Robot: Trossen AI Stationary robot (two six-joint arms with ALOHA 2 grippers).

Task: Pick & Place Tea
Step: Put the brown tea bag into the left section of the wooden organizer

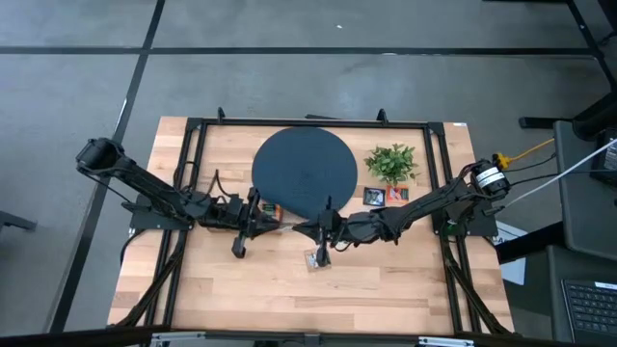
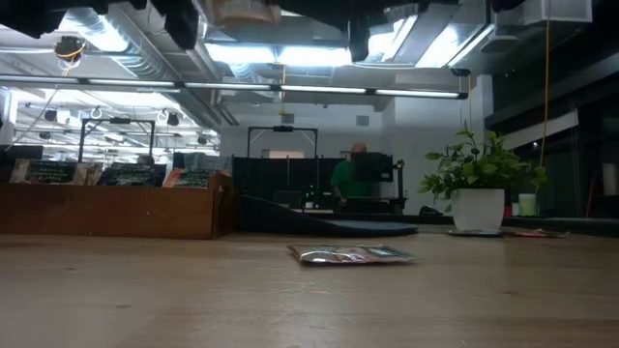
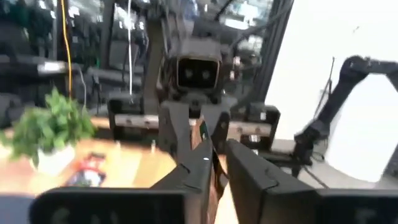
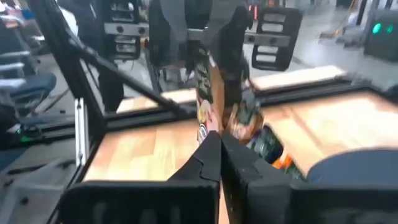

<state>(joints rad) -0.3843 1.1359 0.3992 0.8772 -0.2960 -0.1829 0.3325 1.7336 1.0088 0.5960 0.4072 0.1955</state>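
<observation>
a pale wooden table [image 1: 386, 289] is seen at frame centre. a tan-brown tea sachet [image 4: 208, 93] is pinched between the closed fingers of the right gripper [image 4: 219, 142] and held by the slightly parted left gripper [image 3: 214, 165]. a silvery sachet [image 2: 353, 254] lies flat below centre.

My left gripper [image 1: 273, 218] and right gripper [image 1: 307, 229] meet mid-table, arms stretched inward; right fingers [image 4: 214, 163] pressed together.
</observation>
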